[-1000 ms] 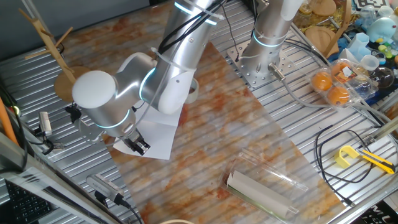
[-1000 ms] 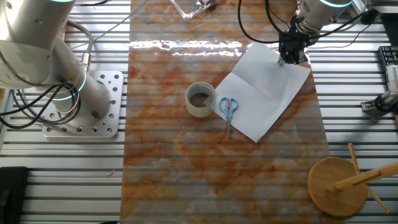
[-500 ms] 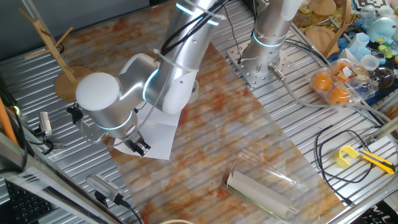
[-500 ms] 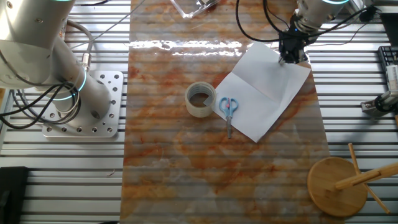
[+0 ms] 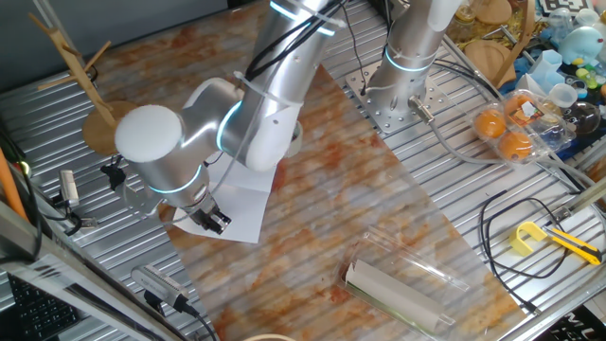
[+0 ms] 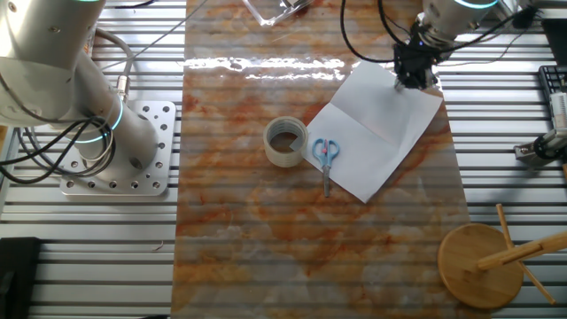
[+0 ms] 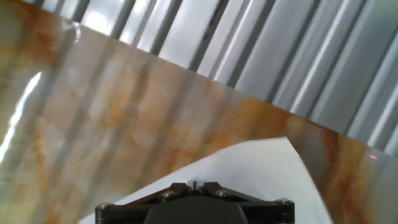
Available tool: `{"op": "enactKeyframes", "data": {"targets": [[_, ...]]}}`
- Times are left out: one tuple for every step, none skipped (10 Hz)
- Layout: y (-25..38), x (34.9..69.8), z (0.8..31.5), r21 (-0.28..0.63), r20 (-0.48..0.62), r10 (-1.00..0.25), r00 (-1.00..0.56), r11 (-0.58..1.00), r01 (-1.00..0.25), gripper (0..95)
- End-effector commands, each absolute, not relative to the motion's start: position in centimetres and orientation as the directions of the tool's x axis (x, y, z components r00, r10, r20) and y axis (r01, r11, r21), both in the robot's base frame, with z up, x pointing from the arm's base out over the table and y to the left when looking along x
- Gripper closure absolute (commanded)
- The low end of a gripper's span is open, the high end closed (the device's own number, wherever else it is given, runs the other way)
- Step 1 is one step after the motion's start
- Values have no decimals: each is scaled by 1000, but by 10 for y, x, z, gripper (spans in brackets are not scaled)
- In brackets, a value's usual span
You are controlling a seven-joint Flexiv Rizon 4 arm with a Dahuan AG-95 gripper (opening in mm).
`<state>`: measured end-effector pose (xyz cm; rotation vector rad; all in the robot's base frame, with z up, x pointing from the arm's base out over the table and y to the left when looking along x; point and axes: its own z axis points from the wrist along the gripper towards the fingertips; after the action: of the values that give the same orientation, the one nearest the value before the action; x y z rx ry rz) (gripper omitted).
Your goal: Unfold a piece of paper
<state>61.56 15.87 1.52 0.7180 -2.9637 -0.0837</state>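
The piece of paper [image 6: 376, 133] lies spread open and flat on the marbled mat, a crease running across its middle. It also shows under the arm in one fixed view [image 5: 242, 204] and as a white corner in the hand view [image 7: 261, 171]. My gripper [image 6: 415, 78] is over the paper's far right edge, close to its corner. It shows low above the sheet in one fixed view [image 5: 210, 222]. In the hand view my gripper [image 7: 194, 185] has its jaws closed together with no paper edge visibly lifted between them.
A grey tape roll [image 6: 285, 142] and blue-handled scissors [image 6: 326, 158] lie by the paper's left edge. A beige rolled sheet in clear plastic [image 5: 402, 289] lies on the mat. A wooden stand [image 6: 483, 261], a second arm's base [image 6: 124, 146] and ribbed metal table surround the mat.
My gripper has not moved. The paper, tape roll and scissors have not moved.
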Motion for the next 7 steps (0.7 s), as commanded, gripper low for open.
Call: {"op": "enactKeyframes", "data": {"targets": [[170,599,16,53,73,-420,-904,907,-417,950],[175,594,16,49,75,-413,-907,910,-411,950],[179,589,17,48,78,-409,-909,912,-407,950],[182,586,17,46,79,-406,-911,914,-403,950],[186,578,16,45,81,-394,-916,919,-391,950],[188,575,15,44,81,-389,-918,921,-386,950],[189,572,15,45,82,-386,-919,922,-383,950]]}}
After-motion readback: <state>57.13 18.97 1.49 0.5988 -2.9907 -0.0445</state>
